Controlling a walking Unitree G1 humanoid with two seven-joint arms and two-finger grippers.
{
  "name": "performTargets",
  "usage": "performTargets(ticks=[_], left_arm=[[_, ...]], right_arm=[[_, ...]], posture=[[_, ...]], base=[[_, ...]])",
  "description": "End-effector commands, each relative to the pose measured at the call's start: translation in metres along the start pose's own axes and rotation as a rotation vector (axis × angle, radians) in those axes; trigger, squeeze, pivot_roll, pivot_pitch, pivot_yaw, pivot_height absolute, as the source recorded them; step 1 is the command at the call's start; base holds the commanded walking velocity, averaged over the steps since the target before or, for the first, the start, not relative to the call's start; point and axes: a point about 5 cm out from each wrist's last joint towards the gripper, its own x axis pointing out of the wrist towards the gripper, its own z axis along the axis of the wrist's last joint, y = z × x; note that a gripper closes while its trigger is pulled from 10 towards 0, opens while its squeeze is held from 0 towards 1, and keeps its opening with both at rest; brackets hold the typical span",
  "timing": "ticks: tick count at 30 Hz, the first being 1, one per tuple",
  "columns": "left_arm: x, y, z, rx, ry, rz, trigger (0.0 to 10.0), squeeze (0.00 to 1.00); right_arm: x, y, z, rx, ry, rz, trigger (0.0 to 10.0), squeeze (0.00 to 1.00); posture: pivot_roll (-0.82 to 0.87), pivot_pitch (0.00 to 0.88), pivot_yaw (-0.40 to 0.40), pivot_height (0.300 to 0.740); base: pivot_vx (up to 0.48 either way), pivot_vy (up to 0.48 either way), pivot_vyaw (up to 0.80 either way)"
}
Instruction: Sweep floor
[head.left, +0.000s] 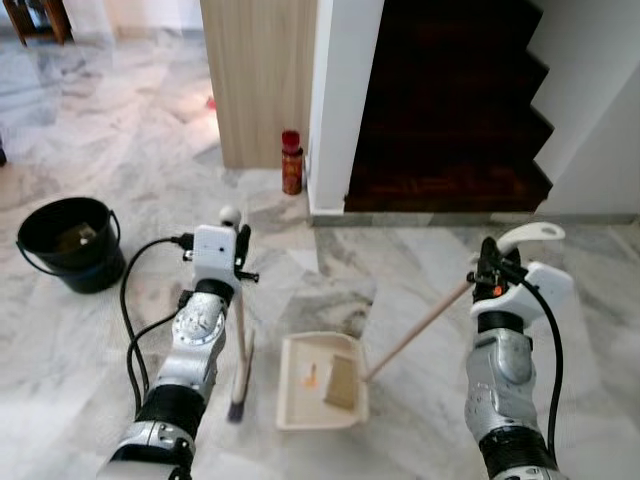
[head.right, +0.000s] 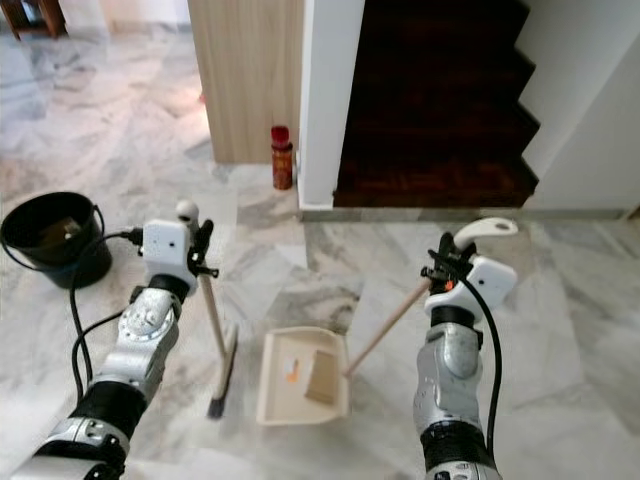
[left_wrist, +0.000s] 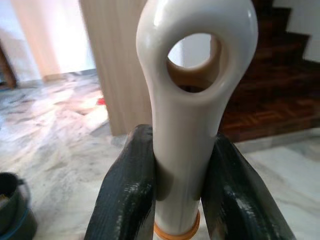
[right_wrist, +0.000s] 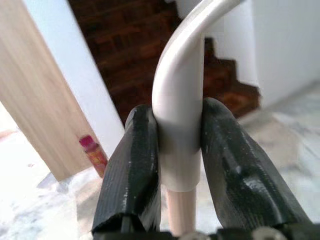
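Note:
A cream dustpan (head.left: 322, 380) rests flat on the marble floor between my arms, holding a brown scrap and a small orange bit. Its long wooden stick (head.left: 417, 330) slopes up to a white curved handle (head.left: 530, 236), and my right gripper (head.left: 487, 262) is shut on that handle (right_wrist: 179, 115). A broom (head.left: 240, 360) stands upright left of the pan, bristles on the floor. My left gripper (head.left: 240, 245) is shut on the broom's white looped handle (left_wrist: 192, 100) near its top.
A black bucket (head.left: 68, 243) stands on the floor at the left. A red bottle (head.left: 291, 162) stands by the wooden panel and white pillar ahead. Dark wooden stairs (head.left: 450, 100) rise behind the pillar. A white wall closes the right side.

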Motion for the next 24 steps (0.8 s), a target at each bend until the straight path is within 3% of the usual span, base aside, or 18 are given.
performTargets(ticks=[1,24], left_arm=[[0.0043,-0.0008,0.0129,0.002,-0.055,-0.008,10.0,0.00],[0.0031,0.0010,0.0141,0.002,-0.054,-0.002,10.0,0.00]], right_arm=[[0.0091,0.0047,0.0159,0.010,-0.067,0.013,10.0,0.00],[0.0102,0.0067,0.0166,0.009,-0.062,0.021,10.0,0.00]], posture=[[0.08,0.059,-0.064,0.740],[0.08,0.062,-0.070,0.740]], base=[[0.000,0.375,0.00],[0.000,0.375,0.00]])
